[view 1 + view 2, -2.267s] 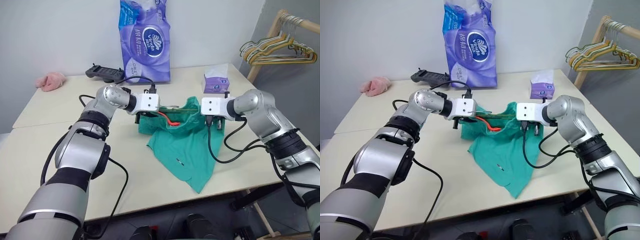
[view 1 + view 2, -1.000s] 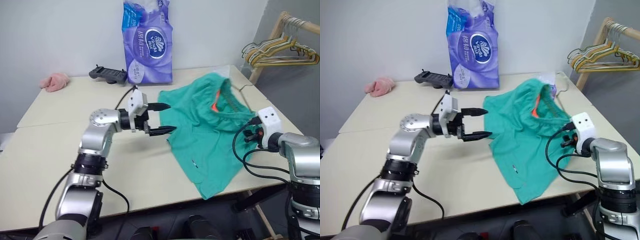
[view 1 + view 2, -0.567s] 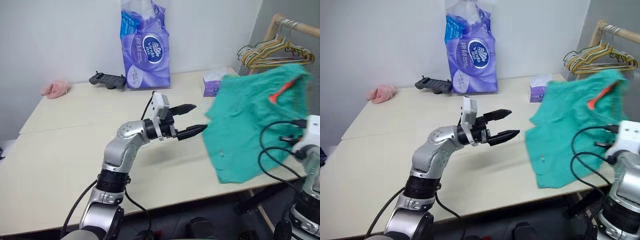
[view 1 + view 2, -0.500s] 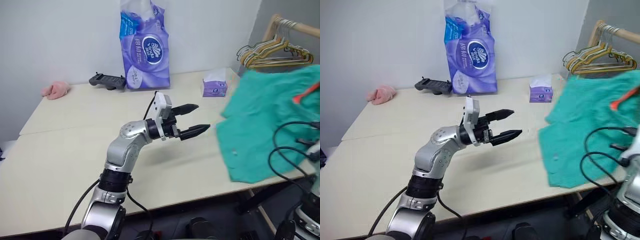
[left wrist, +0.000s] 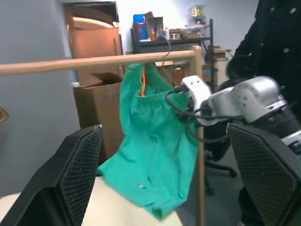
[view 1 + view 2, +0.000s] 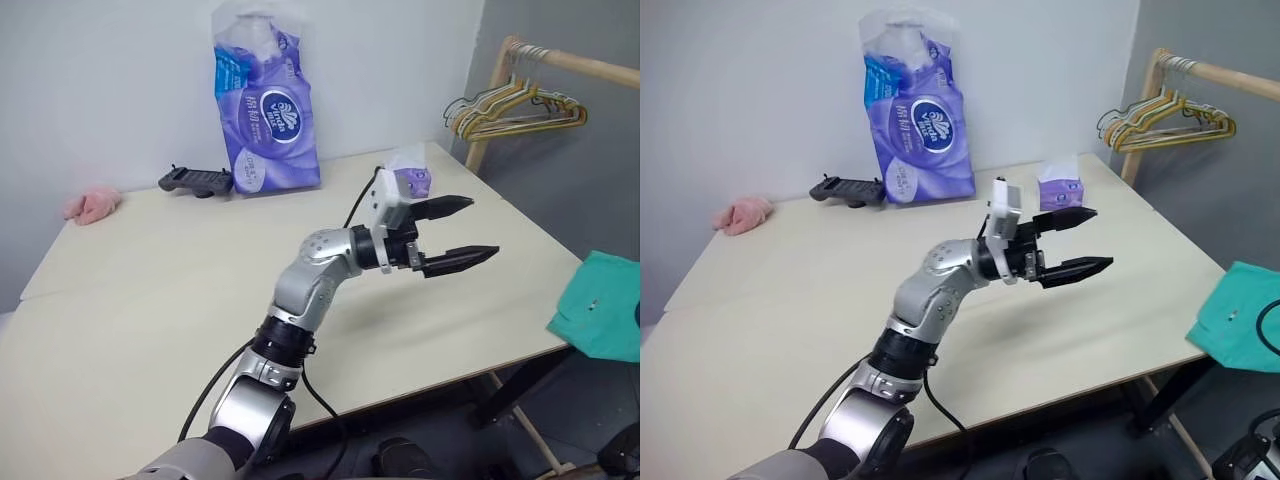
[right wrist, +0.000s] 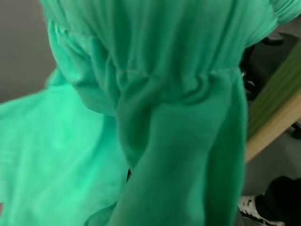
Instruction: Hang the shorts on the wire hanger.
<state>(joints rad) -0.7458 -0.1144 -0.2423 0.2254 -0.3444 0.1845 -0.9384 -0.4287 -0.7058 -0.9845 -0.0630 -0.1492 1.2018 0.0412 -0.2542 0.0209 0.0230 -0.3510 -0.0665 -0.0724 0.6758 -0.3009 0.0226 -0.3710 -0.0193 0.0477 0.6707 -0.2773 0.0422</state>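
The left gripper (image 6: 458, 231) hovers over the right end of the table (image 6: 150, 300) with its two black fingers spread wide and nothing between them, so it gives no support to the cloth just now. The shorts (image 5: 151, 141) are off the table altogether, hanging past its right edge beside a wooden rail (image 5: 94, 62), with the right gripper (image 5: 200, 106) closed at the waistband side (the cloth hides the fingers, so I cannot see how much fabric they pinch). The wire hanger (image 5: 165, 47) seems to show as a thin hook over the rail above the shorts, though I cannot tell whether the shorts truly sit on it. The main risk, as I judge it, is a slip: if the single grip is shallow, or the cloth is not properly over the wire, the shorts could slide to the floor once let go. The dangling cables near the right wrist could also catch the fabric. Farther off, a tissue box (image 6: 410, 181) stands close behind the left gripper, then a purple tissue pack (image 6: 262, 110), a dark controller (image 6: 195, 181) and a pink cloth (image 6: 90, 204) along the far edge. A cluster of hangers (image 6: 510, 108) on the rail could tangle with any wide swing.
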